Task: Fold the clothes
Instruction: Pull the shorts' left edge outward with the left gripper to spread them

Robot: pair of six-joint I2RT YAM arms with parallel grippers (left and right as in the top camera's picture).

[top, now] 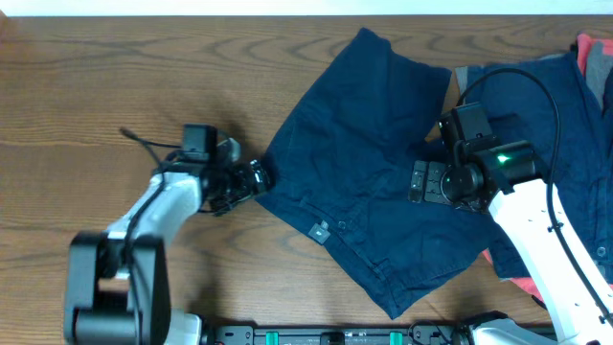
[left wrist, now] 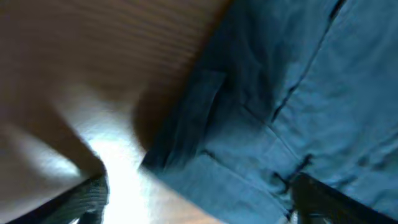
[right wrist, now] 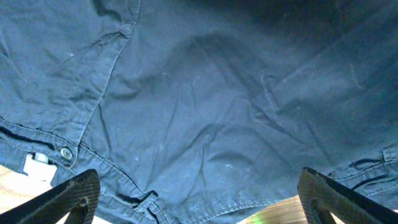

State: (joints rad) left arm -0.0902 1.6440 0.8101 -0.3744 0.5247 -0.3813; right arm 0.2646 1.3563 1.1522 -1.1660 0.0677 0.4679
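A pair of dark navy shorts [top: 364, 163] lies spread flat in the middle of the wooden table, waistband toward the front left, with a small pale label [top: 321, 231]. My left gripper [top: 257, 178] is open at the waistband's left corner; in the left wrist view its fingers [left wrist: 199, 202] straddle the fabric edge [left wrist: 261, 124]. My right gripper [top: 419, 181] is open, hovering over the shorts' right part; the right wrist view shows navy fabric [right wrist: 205, 112], with a button and the label [right wrist: 37, 167] beside its left finger. More navy [top: 536, 105] and coral-red garments [top: 596, 57] lie at the right.
The wooden table [top: 115, 77] runs bare to the left and back. The pile of other clothes sits at the right edge under my right arm [top: 546, 249]. A coral-red edge [top: 522, 286] shows near the front right. The arms' base rail [top: 345, 335] lines the front edge.
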